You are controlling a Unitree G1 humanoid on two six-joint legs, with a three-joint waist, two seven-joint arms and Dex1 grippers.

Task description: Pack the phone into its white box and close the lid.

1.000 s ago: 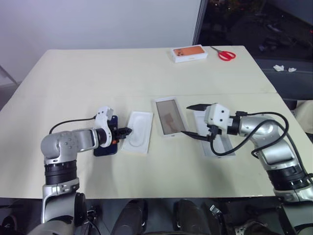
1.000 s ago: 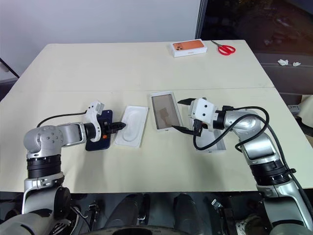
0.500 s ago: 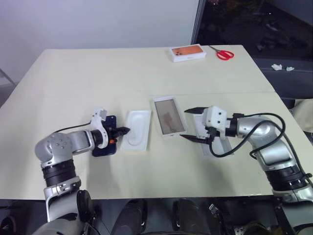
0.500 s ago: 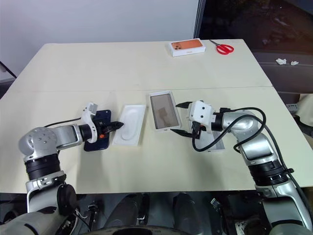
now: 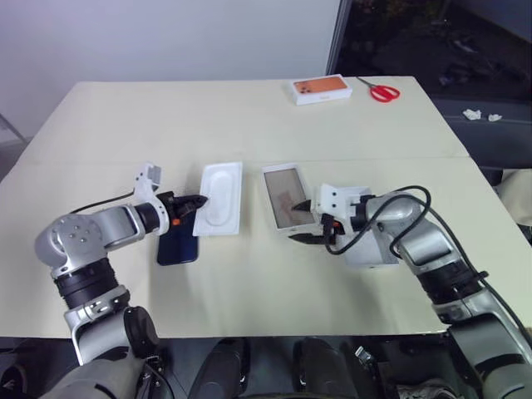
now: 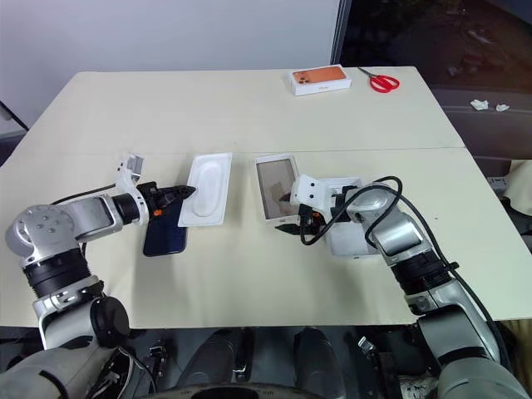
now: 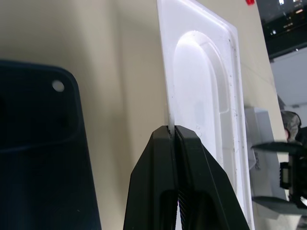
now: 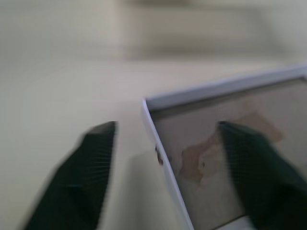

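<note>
Item one, my left gripper (image 7: 173, 130): jaws pinched shut on the near rim of the insert tray (image 5: 219, 198), a round-cornered white moulding that I held tilted, one long edge raised off the table (image 5: 249, 116).

Item two, my right gripper (image 5: 308, 220): jaws partly open, straddling the near corner of the white box (image 5: 288, 195), one finger outside its wall and one over its interior. It had hold of nothing that I could see.

Item three, the phone (image 5: 177, 243): dark navy, lying flat on the table just beside and below my left gripper, clear of the tray. It was not yet in the box.

Item four, the white box: open, shallow, with a brownish lining showing inside, set between the tray and my right arm.

Item five, a flat white piece I took to be the lid (image 6: 356, 242): lying partly under my right forearm, on the far side of the box from the phone.

Step in hand, by my judgement: lifting the tray while reaching to steady the box. Next, I judged, the tray wanted setting down, the phone wanted lifting by its thin edges, and the right jaws wanted to firm up on the box wall.

Room: a broad bare stretch of table lay beyond the work. An orange-topped box (image 5: 321, 89) and scissors (image 5: 381, 91) sat well apart at the far edge. The near edge lay close to both my arms.
</note>
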